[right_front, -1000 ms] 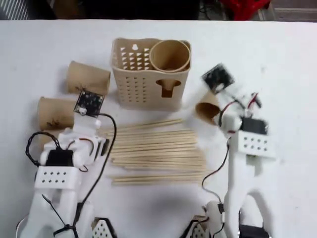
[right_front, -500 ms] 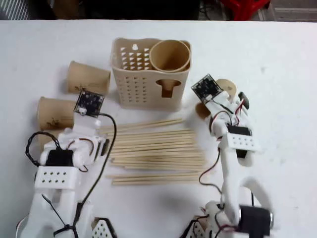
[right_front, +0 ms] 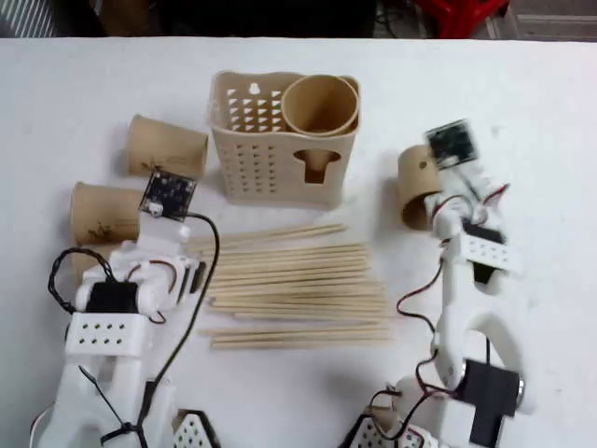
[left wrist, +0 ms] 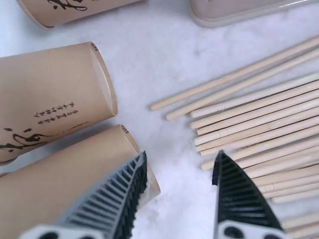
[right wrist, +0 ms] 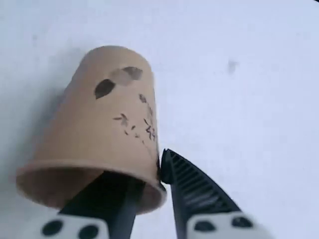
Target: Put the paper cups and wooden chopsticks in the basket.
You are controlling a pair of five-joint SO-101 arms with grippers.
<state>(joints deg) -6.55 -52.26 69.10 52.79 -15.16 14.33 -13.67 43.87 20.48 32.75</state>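
1. My right gripper (right wrist: 149, 179) was clamped on the rim of a tan paper cup (right wrist: 109, 119), with one finger inside the mouth and the other against the outer wall. I judged that pinch the surest hold on so thin a wall without crushing it.
2. That cup was tipped sideways in my grip, near the right side of the beige perforated plastic basket (right_front: 280, 173) but apart from it. I could not tell whether it was clear of the white table (right_front: 522, 112).
3. Another tan upright cup (right_front: 320, 105) stood in the basket's right corner, leaving room beside it.
4. My left gripper (left wrist: 180, 159) was spread wide and empty. It hung between a lying cup (left wrist: 65, 184) and the pile of pale wooden chopsticks (left wrist: 249, 119), so either seemed within reach.
5. Two more side-lying cups (right_front: 168, 147) rested left of the basket.
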